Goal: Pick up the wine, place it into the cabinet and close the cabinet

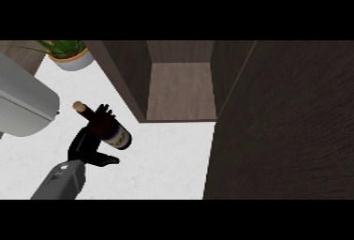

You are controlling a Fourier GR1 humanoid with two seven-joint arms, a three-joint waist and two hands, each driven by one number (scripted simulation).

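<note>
Step 1 of 3 is still under way: my left hand (86, 143) is open round the wine bottle (117, 138), still on the counter I think, just left of the open cabinet (181, 89). Next move: close the hand on it.

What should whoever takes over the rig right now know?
Left hand: open around the dark glass wine bottle, standing upright on the white counter, left of the cabinet opening.
Right hand: not in view.
Dark wooden cabinet: open, its door swung out at the right.
Done: hand brought to the bottle.
Left: grasp the bottle, put it inside, close the door.
</note>
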